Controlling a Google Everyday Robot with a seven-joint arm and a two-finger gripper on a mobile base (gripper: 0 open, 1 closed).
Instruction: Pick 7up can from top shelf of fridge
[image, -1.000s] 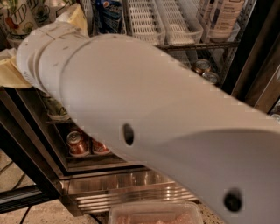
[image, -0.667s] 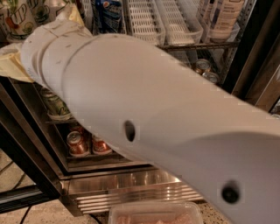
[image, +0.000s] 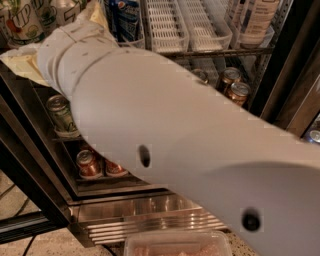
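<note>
My white arm (image: 190, 145) crosses the whole camera view from lower right to upper left and hides much of the fridge (image: 280, 75). My gripper (image: 22, 62) shows only as a cream part at the arm's end, just below and right of the 7up can (image: 17, 22). This white can with green lettering stands at the far left of the top shelf (image: 225, 51). The can's top is cut off by the frame. A second pale can (image: 55, 9) stands right beside it.
On the top shelf are a blue Pepsi can (image: 125, 20), white slotted lane trays (image: 167, 25) and a tall white can (image: 255, 20). Lower racks hold a green can (image: 61, 115), bronze cans (image: 232, 85) and red cans (image: 90, 164). The steel base grille (image: 150, 220) and a pink tray (image: 177, 244) lie below.
The arm's end has shifted slightly to the right, and more of the 7up can shows at the top left. The cans have not moved.
</note>
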